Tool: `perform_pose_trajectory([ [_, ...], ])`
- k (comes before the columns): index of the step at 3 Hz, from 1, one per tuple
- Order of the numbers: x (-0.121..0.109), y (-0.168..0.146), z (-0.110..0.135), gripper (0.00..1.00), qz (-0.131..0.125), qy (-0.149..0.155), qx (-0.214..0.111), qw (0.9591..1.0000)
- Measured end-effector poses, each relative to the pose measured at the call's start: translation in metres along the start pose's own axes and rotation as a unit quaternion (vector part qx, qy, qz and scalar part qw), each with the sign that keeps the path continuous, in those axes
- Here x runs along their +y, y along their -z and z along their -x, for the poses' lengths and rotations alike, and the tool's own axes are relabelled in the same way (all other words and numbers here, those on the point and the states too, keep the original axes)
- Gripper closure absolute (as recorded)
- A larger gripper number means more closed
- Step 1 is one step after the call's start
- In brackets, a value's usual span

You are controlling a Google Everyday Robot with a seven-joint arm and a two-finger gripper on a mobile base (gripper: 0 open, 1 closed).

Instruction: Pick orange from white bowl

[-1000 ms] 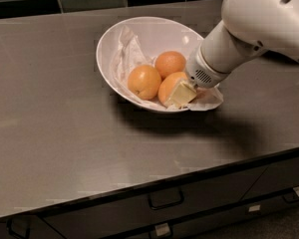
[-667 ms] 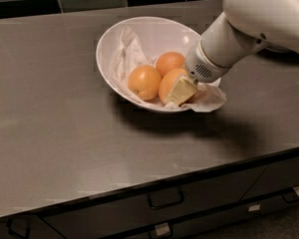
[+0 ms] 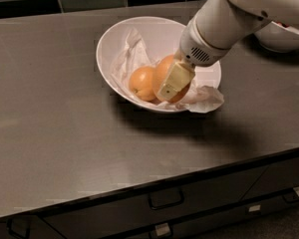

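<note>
The white bowl (image 3: 109, 39) stands on the dark counter, lined with crumpled white paper (image 3: 205, 96) that spills over its right rim. My gripper (image 3: 170, 86) reaches down into the bowl from the upper right and is shut on the orange (image 3: 162, 67). One pale finger (image 3: 172, 81) lies across the front of the fruit; the other finger is hidden behind it. The orange sits raised at the bowl's middle, level with the rim. A second orange (image 3: 141, 82) rests in the bowl just to its left. A third orange is hidden.
Another white bowl (image 3: 283, 40) stands at the back right, mostly behind my arm. The dark counter (image 3: 65, 143) ends at a front edge above drawers with handles (image 3: 165, 199). A dark tiled wall runs along the back.
The gripper has risen and moved a little up and left with the orange in it. The orange behind it is now covered by the held fruit and the arm.
</note>
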State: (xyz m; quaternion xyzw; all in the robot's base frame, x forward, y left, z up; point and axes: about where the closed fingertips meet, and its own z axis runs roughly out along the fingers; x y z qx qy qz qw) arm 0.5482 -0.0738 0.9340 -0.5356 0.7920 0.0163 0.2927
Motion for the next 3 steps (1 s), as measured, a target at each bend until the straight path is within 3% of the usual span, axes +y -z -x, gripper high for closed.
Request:
perform_pose_trajectory([
  [2, -0.006, 0.026, 0.019, 1.00, -0.037, 0.017, -0.013, 0.9991],
  [3, -0.007, 0.040, 0.026, 1.00, -0.058, 0.022, -0.039, 0.9973],
])
